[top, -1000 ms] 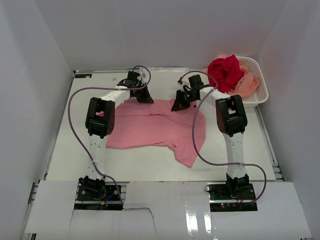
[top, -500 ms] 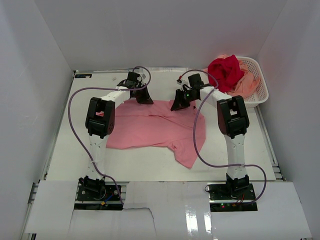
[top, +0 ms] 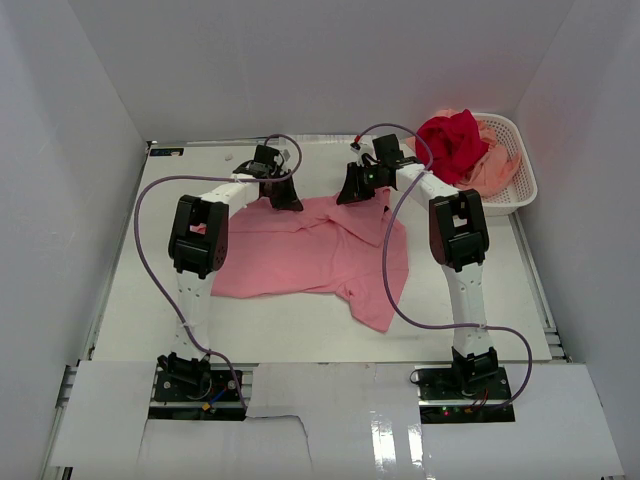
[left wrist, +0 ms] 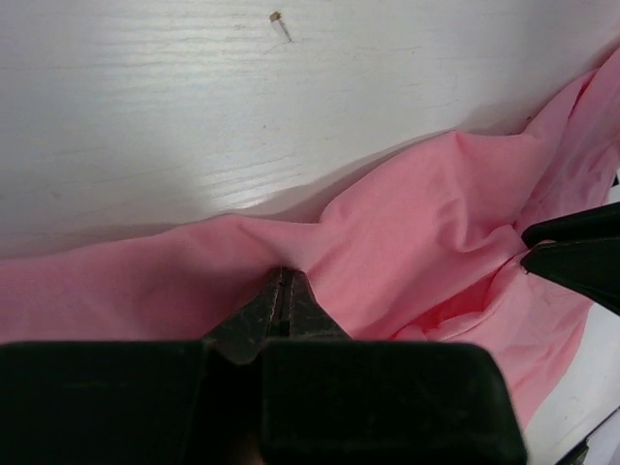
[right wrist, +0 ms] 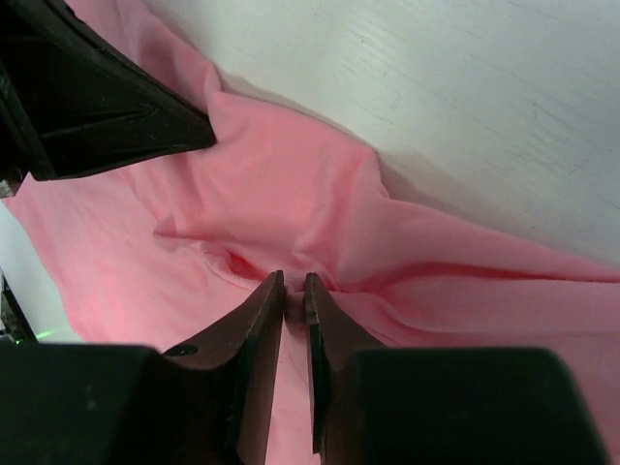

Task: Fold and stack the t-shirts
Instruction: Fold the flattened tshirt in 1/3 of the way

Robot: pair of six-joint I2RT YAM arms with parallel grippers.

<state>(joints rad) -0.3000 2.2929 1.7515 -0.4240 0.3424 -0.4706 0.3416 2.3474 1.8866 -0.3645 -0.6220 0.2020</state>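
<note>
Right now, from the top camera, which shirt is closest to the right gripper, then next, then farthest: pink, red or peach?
1. The pink t-shirt: spread out flat, right at the right gripper.
2. The red t-shirt: heaped on the basket, back right.
3. The peach t-shirt: under the red one, farther right.

No readable txt, brand, no. or sign in any view. Only candidate: small dark strip [top: 166, 152] on the table [top: 280, 325], at far edge, well to the left of the left jaws. Too small to read. Pink t-shirt [left wrist: 407, 223] at the jaws in both wrist views: plain cloth, no print or tag legible.
</note>
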